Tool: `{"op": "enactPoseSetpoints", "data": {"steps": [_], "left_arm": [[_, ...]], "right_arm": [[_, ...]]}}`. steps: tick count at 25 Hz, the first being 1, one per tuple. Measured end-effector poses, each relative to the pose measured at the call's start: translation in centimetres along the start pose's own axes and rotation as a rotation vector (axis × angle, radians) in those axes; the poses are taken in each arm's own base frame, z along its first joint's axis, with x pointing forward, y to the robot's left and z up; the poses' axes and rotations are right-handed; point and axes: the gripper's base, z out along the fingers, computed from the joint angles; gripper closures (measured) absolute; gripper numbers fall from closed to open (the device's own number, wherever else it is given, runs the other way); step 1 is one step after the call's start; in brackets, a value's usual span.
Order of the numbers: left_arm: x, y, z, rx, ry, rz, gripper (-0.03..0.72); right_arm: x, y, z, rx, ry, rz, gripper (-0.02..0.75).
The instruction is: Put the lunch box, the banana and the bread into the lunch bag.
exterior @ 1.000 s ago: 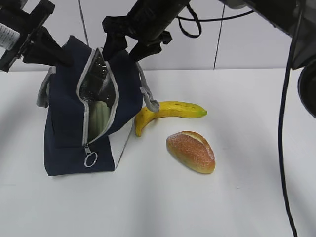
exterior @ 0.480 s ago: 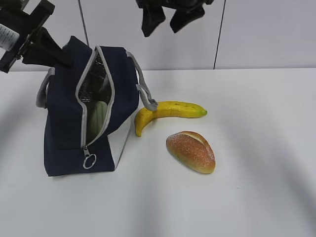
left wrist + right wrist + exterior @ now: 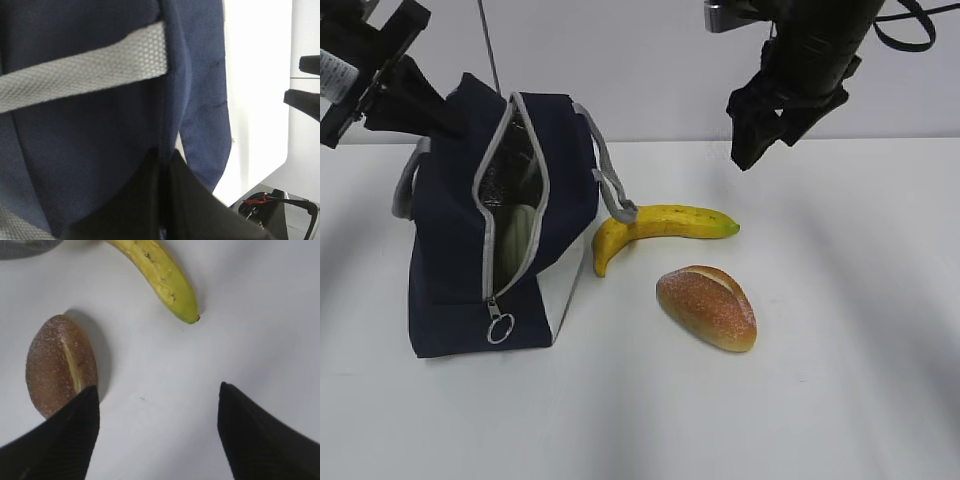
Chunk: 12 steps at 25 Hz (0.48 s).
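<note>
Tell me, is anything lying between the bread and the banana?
No. The exterior view shows only bare white table between the bread and the banana, and the right wrist view shows the same gap.

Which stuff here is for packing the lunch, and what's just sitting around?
For the job: lunch bag, lunch box already inside it, banana, bread, left gripper pinching the bag's edge, right gripper open above the table.

Just there: white table. Nothing else lies about.

Both arms are matte black — the right hand [image 3: 760,125] has blunt wedge fingers [image 3: 60,440], with black cables looping above.
</note>
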Motion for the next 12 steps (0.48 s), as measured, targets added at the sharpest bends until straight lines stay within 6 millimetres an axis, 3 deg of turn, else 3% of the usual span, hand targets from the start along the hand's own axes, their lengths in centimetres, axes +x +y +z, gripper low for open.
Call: {"op": "enactPoseSetpoints", "data": {"steps": [4,12], "left_arm": [[0.0,0.0,0.0,0.0,0.004,0.001,0.691],[0.1,0.1,0.0,-0.015,0.014,0.007,0.691]], "right_arm": [[0.0,-0.1,1.0,-0.004,0.019,-0.145,0.192],[-1.6,-0.9,5.6,0.036,-0.067,-0.443,0.192]]}}
